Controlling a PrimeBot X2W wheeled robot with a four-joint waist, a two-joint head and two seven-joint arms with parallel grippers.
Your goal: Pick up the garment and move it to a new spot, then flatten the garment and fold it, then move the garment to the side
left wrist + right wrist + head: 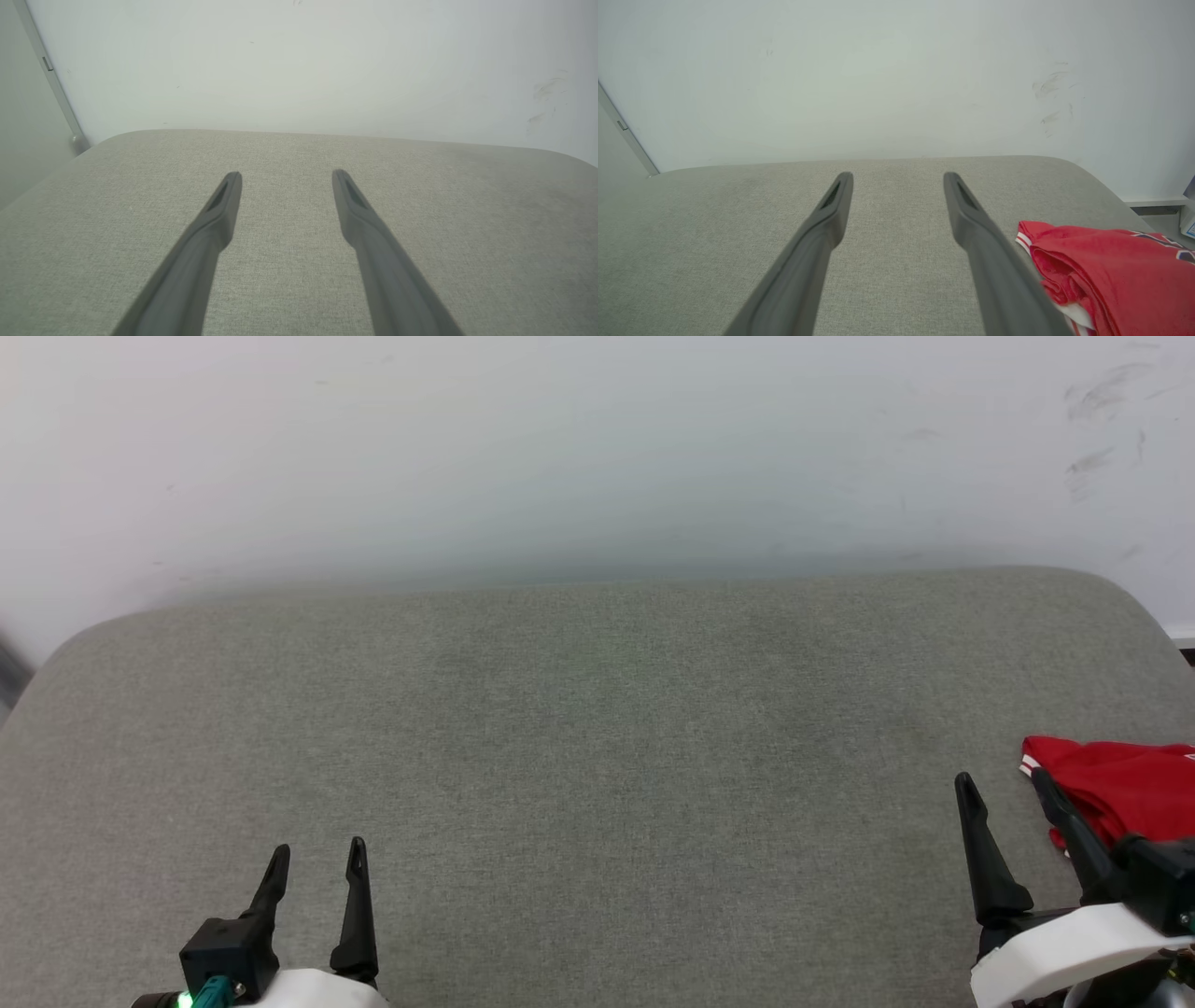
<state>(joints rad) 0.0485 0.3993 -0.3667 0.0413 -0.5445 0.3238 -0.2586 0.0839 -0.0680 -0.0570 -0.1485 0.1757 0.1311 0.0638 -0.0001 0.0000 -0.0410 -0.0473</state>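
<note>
Jersey (1120,784) lies at the far right edge of the grey cushion (597,709). It is a red heap w/ layers doubled over, not spread flat, and its right part runs out of the head view.

Right gripper (999,779) hovers just beside it, 2 fingers spread wide w/ nothing between them. 1 finger overlaps the cloth in the head view; can't tell if it touches. Left gripper (318,847) sits at lower left, well apart from the jersey, fingers also parted & empty.

Both arms low & pointing fwd reads like a rest pose, probably. That fits 2 stages: a jersey bunched at the side & due for pickup, or 1 folded & set aside w/ the arms clear of it. Pics don't settle which.

Right wrist view adds detail on the jersey (1111,266): red-&-white striped trim at the near corner, a white layer under the red folds, and a bit of dark lettering at far right. Left wrist view has the left gripper (286,175) over bare cushion, w/ the pale wall (299,70) behind.
</note>
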